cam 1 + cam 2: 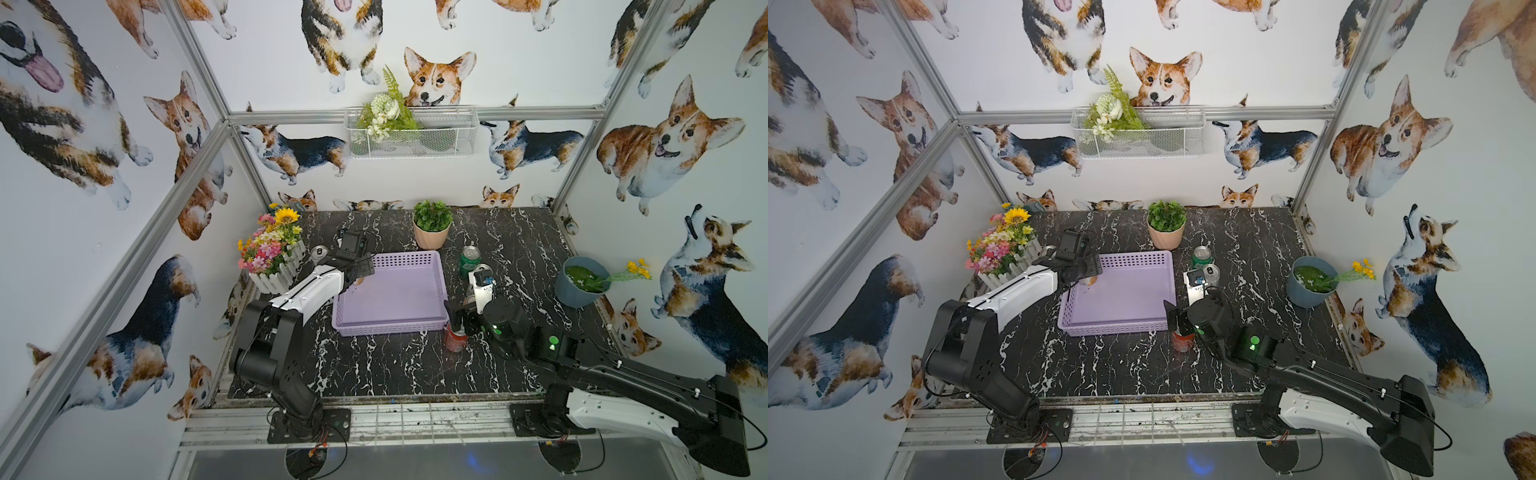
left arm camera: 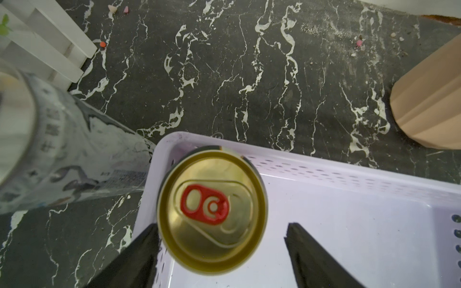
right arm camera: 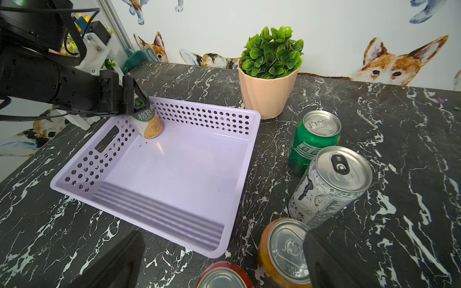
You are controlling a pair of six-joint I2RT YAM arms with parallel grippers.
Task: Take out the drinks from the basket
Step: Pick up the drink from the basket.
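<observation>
the only drink in the basket (image 3: pixel 179 169) is the green-and-gold can (image 3: pixel 147 122). it stands in the far corner on the left arm's side, close against both perforated walls, and seems to lean a little. the left hand (image 2: pixel 221 225) straddles it from above, not yet clenched: one finger (image 2: pixel 139 251) is at the can's rim, the other stands apart with bare basket floor showing between. the right hand (image 3: pixel 222 249) is spread wide and empty, hanging over the red can (image 3: pixel 222 276) and orange can (image 3: pixel 282 251) on the counter (image 3: pixel 399 149). the green can (image 3: pixel 314 139) and a silver can (image 3: pixel 329 187) stand just beyond them.

the risk, as i judge it, is the corner. the finger nearest the side wall looks to overlap that wall, so a squeeze could trap plastic with the can and drag the basket up. a leaning can may also twist or slip if the fingers meet it unevenly. the second silver can (image 2: pixel 50 139) stands just outside that corner, and a low swing outward could knock it over.
</observation>
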